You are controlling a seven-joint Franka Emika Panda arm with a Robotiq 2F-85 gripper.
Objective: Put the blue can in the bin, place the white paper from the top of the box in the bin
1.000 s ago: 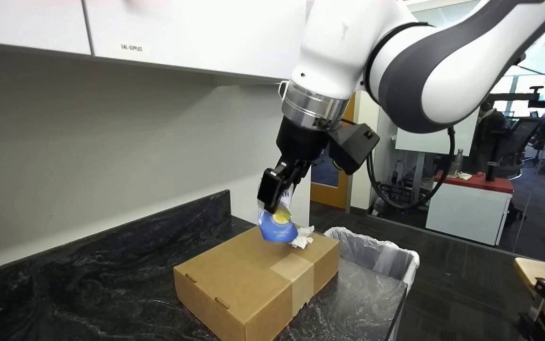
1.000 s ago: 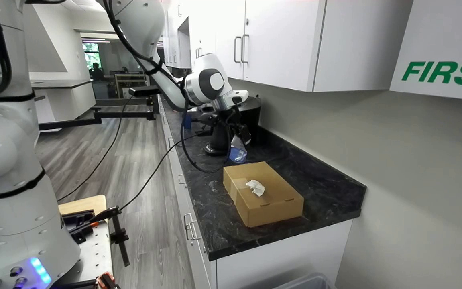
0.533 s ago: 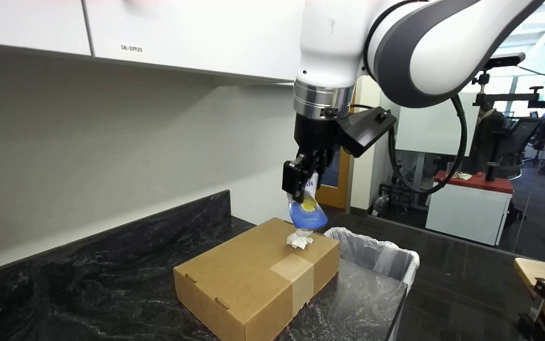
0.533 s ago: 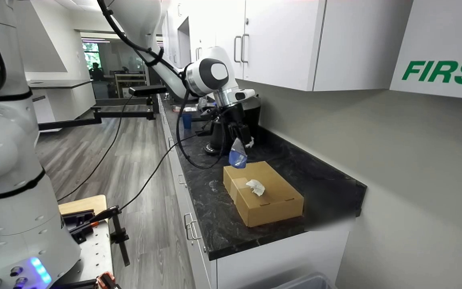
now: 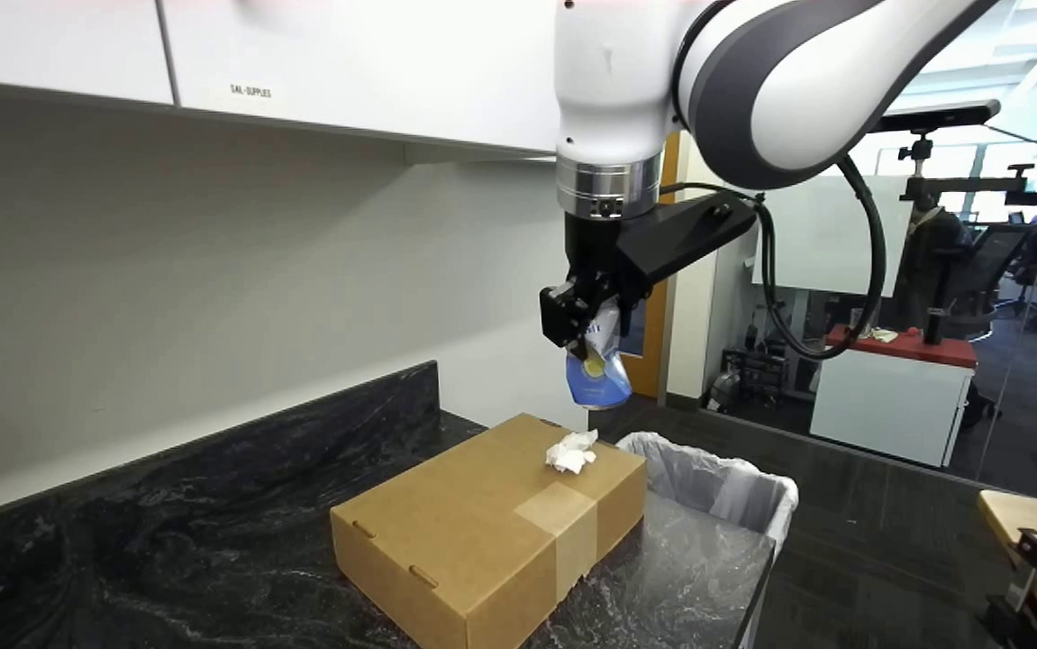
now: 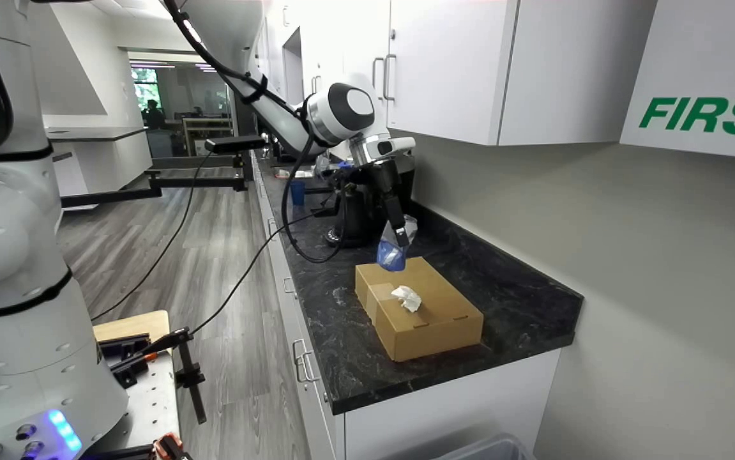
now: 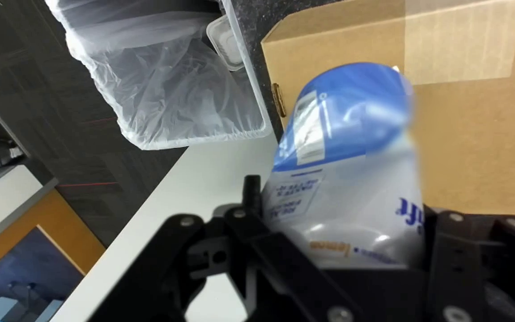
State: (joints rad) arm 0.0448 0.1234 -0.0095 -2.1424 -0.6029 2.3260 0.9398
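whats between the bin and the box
A narrow strip of dark countertop, bare where visible, lies between the bin and the box, in the wrist view.

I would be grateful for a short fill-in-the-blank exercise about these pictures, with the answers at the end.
1. The gripper holds a container whose lower part, in both exterior views, is coloured ____.
2. The crumpled white paper lies on ____ of the cardboard box.
3. The bin has a translucent, wrinkled liner made of ____.
4. The colour of the box is ____.
Missing words: blue; top; plastic; brown.
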